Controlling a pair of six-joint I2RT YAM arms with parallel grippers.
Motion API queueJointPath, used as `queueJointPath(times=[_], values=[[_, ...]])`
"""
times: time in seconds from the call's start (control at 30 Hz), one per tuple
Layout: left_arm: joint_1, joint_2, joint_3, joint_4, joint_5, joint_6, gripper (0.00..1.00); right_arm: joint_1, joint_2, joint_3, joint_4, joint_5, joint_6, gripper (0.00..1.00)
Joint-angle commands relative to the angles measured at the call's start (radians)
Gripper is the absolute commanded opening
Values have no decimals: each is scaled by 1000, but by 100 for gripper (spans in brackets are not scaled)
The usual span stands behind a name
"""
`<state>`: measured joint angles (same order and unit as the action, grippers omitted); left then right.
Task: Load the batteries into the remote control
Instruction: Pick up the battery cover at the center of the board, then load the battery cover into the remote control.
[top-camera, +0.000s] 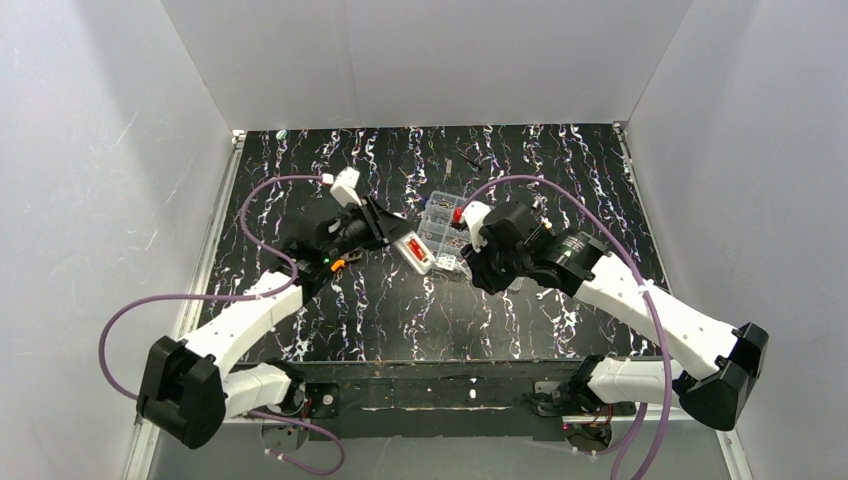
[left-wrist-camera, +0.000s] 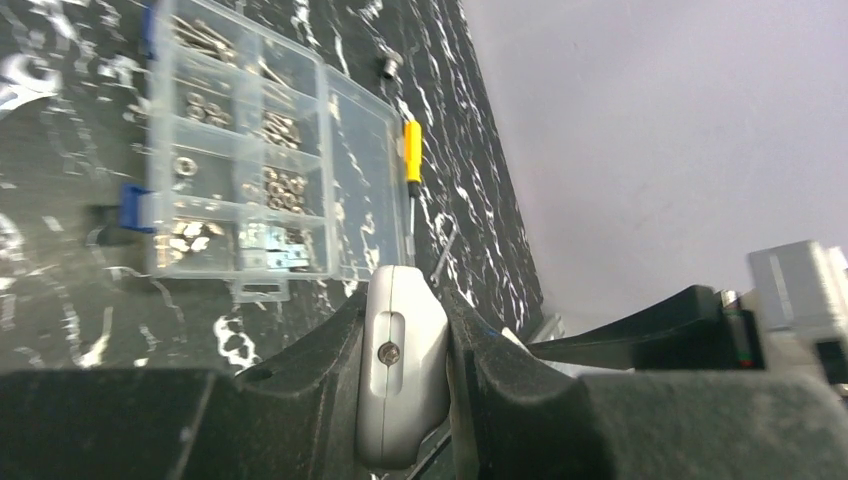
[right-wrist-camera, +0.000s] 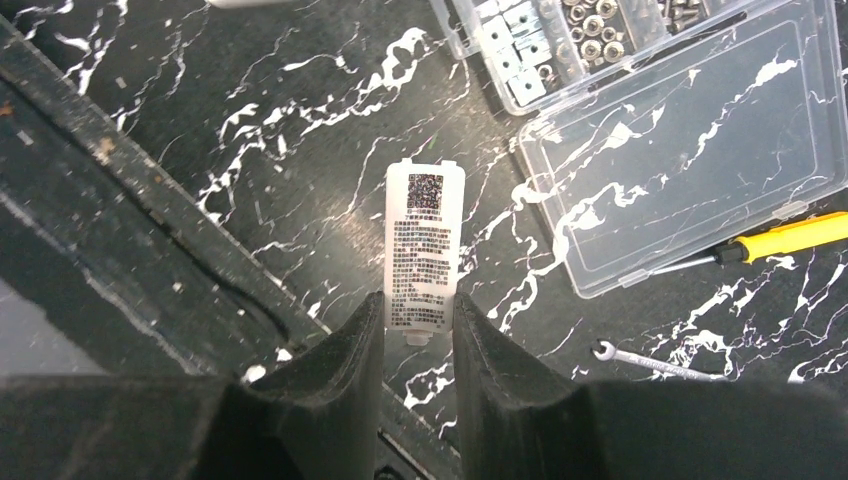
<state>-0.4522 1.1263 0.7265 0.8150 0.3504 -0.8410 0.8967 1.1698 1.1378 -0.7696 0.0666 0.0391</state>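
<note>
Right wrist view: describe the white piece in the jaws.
Find the clear compartment box with its open lid, upper right in the right wrist view. Left of the lid, the right gripper pinches a slim white cover. Only it carries a QR code and black print.

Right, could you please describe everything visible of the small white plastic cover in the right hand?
The small white plastic cover is a thin, flat rectangle, seemingly matte plastic. Its visible face carries a square black code above rows of fine black print. Two small tabs stick out at its far end, one at its near end. The right hand pinches its near end by the long edges between two black fingers, holding it pointing away over the black white-veined table.
</note>
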Motion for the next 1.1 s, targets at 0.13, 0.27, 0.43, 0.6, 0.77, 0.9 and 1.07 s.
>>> queueJointPath(times=[0.13, 0.27, 0.43, 0.6, 0.77, 0.9, 1.07], values=[[-165, 106, -23, 329, -133, -41, 0, -10, -5, 168, -212, -73, -33, 21], [-216, 150, -27, 369, -212, -78, 0, -27, 5, 220, -242, -73, -18, 20], [-246, 186, -22, 380, -269, -153, 0, -50, 26, 271, -260, -88, -1, 18], [-262, 217, -22, 426, -282, -219, 0, -87, 46, 283, -245, -149, -7, 17], [-273, 252, -19, 470, -281, -315, 0, -99, 78, 312, -245, -160, -35, 17], [-281, 272, -12, 501, -260, -354, 0, -102, 93, 318, -234, -158, -74, 17], [-291, 269, -10, 509, -242, -377, 0, -108, 119, 333, -235, -148, -94, 17]])
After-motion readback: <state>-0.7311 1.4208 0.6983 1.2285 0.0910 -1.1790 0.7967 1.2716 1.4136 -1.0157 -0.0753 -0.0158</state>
